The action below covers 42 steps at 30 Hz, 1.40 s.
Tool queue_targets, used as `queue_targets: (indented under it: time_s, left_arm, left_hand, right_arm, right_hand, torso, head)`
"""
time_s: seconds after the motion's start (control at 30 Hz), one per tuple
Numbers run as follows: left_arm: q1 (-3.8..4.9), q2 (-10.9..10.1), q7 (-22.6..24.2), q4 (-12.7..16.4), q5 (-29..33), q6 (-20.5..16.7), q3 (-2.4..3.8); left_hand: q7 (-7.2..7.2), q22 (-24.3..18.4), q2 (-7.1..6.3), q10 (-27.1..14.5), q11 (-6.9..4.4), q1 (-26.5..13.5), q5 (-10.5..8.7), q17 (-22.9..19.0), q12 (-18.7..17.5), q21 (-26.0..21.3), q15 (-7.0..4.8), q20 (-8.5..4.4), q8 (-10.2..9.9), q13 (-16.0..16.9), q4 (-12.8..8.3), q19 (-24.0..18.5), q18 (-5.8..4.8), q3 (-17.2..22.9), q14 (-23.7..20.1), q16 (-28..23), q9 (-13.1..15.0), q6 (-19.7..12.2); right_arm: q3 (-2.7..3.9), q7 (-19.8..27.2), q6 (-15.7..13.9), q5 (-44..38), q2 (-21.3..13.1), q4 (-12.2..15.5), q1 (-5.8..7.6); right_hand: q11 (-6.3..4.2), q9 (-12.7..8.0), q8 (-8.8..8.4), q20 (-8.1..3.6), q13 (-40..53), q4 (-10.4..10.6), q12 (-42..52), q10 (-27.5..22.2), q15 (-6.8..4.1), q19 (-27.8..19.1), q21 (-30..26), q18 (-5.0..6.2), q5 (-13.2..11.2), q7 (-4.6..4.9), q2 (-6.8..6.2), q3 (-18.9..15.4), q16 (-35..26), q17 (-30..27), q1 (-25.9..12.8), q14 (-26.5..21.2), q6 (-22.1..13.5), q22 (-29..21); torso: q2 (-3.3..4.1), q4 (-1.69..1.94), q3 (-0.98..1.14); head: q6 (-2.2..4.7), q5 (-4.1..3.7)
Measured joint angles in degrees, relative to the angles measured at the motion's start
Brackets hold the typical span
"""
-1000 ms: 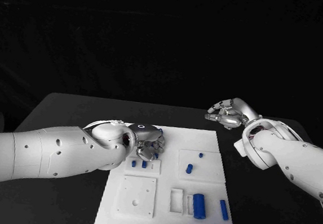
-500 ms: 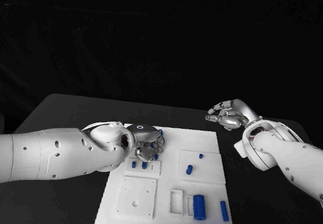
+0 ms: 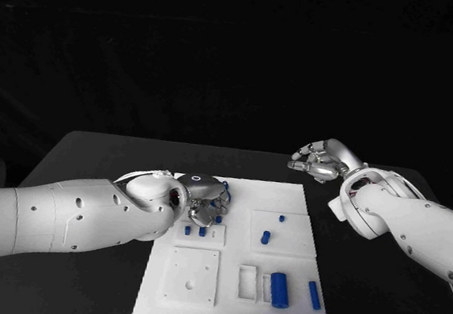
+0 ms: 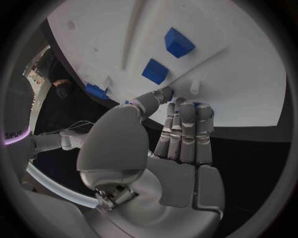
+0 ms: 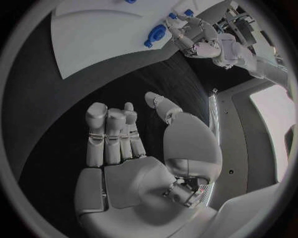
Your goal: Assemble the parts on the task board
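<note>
Left hand [image 3: 203, 201] hovers at the board's [image 3: 230, 301] upper left, fingers [image 4: 186, 134] bent toward the thumb, holding nothing visible. Right hand [image 3: 320, 161] sits off the board at upper right, fingers [image 5: 109, 136] loosely extended, empty. Lower right on the board, a blue cylinder [image 3: 279, 287] lies with its long axis running up-down. The left wrist view shows two blue blocks [image 4: 166, 55] close by the fingertips.
</note>
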Motion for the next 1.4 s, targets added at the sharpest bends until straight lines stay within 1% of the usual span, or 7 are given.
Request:
queue_targets:
  time_s: [0.07,0.33,0.57,0.93,1.1,1.27,1.4]
  left_arm:
    - [0.01,0.0,0.0,0.01,-0.08,0.09,0.01]
    - [0.04,0.08,-0.03,-0.05,-0.31,0.34,0.03]
    - [0.06,0.41,-0.06,-0.45,-0.39,0.68,0.15]
    - [-0.06,0.64,-0.19,-0.73,-0.49,0.7,0.31]
    - [-0.06,0.64,-0.21,-0.75,-0.47,0.71,0.32]
    - [-0.07,0.68,-0.22,-0.78,-0.36,0.76,0.32]
    - [-0.09,0.72,-0.22,-0.82,-0.31,0.76,0.32]
  left_hand:
    - [0.03,0.0,0.13,0.34,0.28,0.13,0.0,0.0,0.33,0.0,-0.13,0.01,0.2,0.23,-0.16,0.0,0.0,-0.16,0.13,0.18,0.03,0.32]
    - [-0.31,-0.01,0.82,2.88,-0.69,-0.56,0.0,0.0,2.04,0.0,-1.14,-0.22,0.57,0.98,0.27,0.41,0.02,-0.59,0.73,1.07,0.03,0.88]
    - [-0.51,-0.01,1.42,2.98,-0.77,-1.16,-0.24,0.0,2.2,0.0,-1.15,-0.45,0.8,1.23,0.74,0.19,0.02,-1.06,0.73,1.07,-0.08,1.08]
    - [-0.52,-0.02,1.1,3.01,-0.79,-1.93,-0.88,-0.05,2.8,0.0,-1.14,-0.66,0.8,1.32,1.4,0.39,-0.01,-1.71,0.73,1.3,-0.42,1.08]
    - [-0.52,-0.02,0.2,2.8,-0.59,-3.78,-0.87,-0.22,2.81,0.0,-1.14,-0.89,0.8,1.27,3.16,0.24,-0.02,-2.16,0.73,1.52,-0.65,1.08]
    - [-0.52,-0.03,0.14,2.77,-0.56,-5.2,-0.84,-0.3,2.81,0.0,-1.14,-1.05,0.8,1.2,4.41,0.39,-0.1,-2.3,0.73,1.57,-0.7,1.08]
    - [-0.53,-0.03,0.16,3.02,-0.82,-5.18,-0.83,-0.34,3.24,0.0,-1.35,-1.19,1.07,1.46,4.58,0.53,-0.22,-2.12,0.94,1.74,-0.7,1.49]
  right_arm:
    - [0.0,0.0,0.01,0.0,0.0,0.0,-0.01]
    - [0.0,0.01,0.03,0.0,0.05,0.0,-0.01]
    - [0.0,0.01,0.04,0.01,0.04,0.02,-0.02]
    - [0.0,0.02,0.05,0.01,0.02,0.04,-0.02]
    - [0.0,0.02,0.06,0.01,0.02,0.05,-0.02]
    - [0.0,0.02,0.07,0.01,0.02,0.04,-0.02]
    - [0.0,0.02,0.07,0.01,0.03,0.04,-0.02]
  right_hand:
    - [0.0,0.0,0.0,0.0,0.0,0.0,0.0,0.0,0.0,0.0,0.0,0.0,0.0,-0.08,0.0,0.0,0.0,0.0,0.0,0.0,-0.08,0.0]
    - [0.0,0.0,0.0,0.0,0.0,0.0,0.0,0.0,0.01,0.0,0.0,0.0,0.0,-0.15,0.0,0.0,0.0,-0.01,0.0,-0.01,-0.01,-0.01]
    - [0.0,-0.01,0.0,0.0,0.01,0.0,0.0,0.0,0.01,0.0,0.0,0.0,0.0,-0.17,-0.01,0.0,0.0,-0.01,0.01,-0.01,0.0,-0.01]
    - [0.0,0.04,0.0,0.0,-0.04,0.0,0.23,0.0,0.02,0.0,0.0,0.0,0.0,-0.19,-0.01,0.0,0.0,0.04,0.01,-0.02,0.01,-0.02]
    - [0.0,0.04,0.0,0.0,-0.04,-0.09,0.23,0.0,0.02,0.0,0.0,0.0,0.0,-0.19,-0.01,-0.09,0.0,0.04,0.01,-0.03,0.01,-0.02]
    - [0.0,0.04,0.0,0.0,-0.04,-0.16,0.23,0.0,0.03,0.0,0.0,0.0,0.0,-0.21,-0.01,-0.16,0.0,0.04,0.01,-0.03,0.01,-0.02]
    - [0.0,0.03,0.0,0.0,-0.04,-0.16,0.23,0.0,0.03,0.0,0.0,0.0,0.0,-0.17,-0.01,-0.16,0.0,0.03,0.01,-0.03,0.01,-0.01]
  torso:
    - [0.0,0.0,0.01]
    - [0.03,0.0,0.03]
    - [0.06,-0.02,0.05]
    - [0.09,-0.08,0.06]
    - [0.08,-0.05,0.06]
    - [0.06,-0.02,0.05]
    - [0.04,0.01,0.03]
  head:
    - [-0.01,0.0]
    - [-0.02,0.02]
    - [-0.12,0.03]
    - [-0.35,-0.21]
    - [-0.43,-0.29]
    - [-0.53,-0.32]
    - [-0.53,-0.33]
